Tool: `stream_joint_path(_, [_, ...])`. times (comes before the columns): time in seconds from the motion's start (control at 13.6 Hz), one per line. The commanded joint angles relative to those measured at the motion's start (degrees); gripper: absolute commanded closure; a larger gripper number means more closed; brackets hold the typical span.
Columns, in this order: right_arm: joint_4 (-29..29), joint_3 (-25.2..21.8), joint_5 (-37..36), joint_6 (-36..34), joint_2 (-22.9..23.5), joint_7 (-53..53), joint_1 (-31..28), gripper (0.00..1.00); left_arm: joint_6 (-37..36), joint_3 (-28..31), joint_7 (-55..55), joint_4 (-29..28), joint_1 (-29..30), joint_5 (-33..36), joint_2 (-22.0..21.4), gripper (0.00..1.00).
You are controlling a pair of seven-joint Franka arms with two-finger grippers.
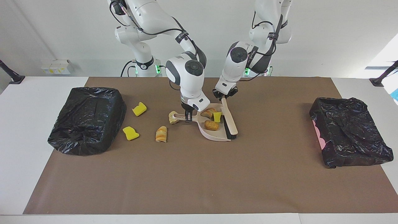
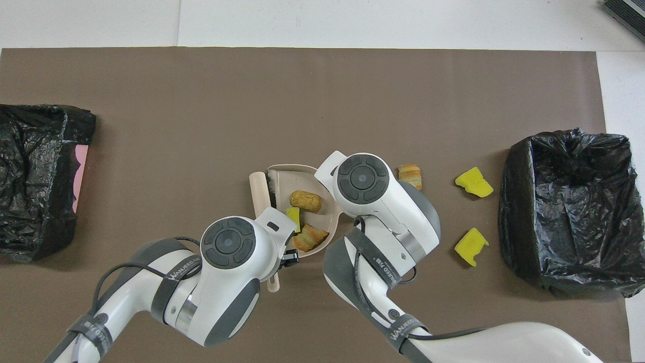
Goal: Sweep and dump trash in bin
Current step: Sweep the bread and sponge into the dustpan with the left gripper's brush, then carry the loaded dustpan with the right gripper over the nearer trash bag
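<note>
We're mid-sweep — the left claw is clamped on the brush, its bristles at the dustpan mouth. The right claw grips the pan's handle above the desk. In the pan: two pastry bits and one yellow sponge chunk. Next we'd chase the pastries beside the handle — they're toward the right arm's end, as are two sponges near the black bin. The right arm's wrist hides one pastry overhead.

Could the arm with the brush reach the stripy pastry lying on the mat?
Probably not straight away. The left gripper holds the brush at the dustpan's open edge; the dustpan and right gripper lie between it and the striped pastry.
</note>
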Motion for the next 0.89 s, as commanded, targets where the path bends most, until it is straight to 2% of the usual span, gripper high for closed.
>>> stream_joint_path(0.0, [-1.29, 0.75, -1.1, 1.12, -0.41, 0.51, -1.17, 1.0, -5.66, 0.13, 0.25, 1.15, 0.78, 2.21, -2.46, 1.0])
stream_joint_path(0.3, [0.2, 0.66, -0.75, 0.25, -0.5, 0.33, -2.39, 1.0, -5.05, -0.14, 0.08, -0.08, 0.26, 2.3, -3.78, 1.0])
stream_joint_path(0.52, [2.22, 0.75, -0.31, -2.64, -1.73, -0.37, -4.76, 1.0, -3.64, -0.57, -0.45, -3.32, -0.18, 2.3, -6.24, 1.0])
stream_joint_path(0.66, [3.02, 0.75, -0.22, -4.41, -3.13, -0.63, -6.87, 1.0, -1.1, -0.66, -0.8, -6.39, -2.02, 2.21, -8.69, 1.0])
stream_joint_path(0.81, [4.33, 0.66, 2.22, -6.69, -4.89, -2.99, -9.68, 1.0, 0.49, -3.89, -3.6, -9.65, -2.73, 2.13, -12.2, 1.0])
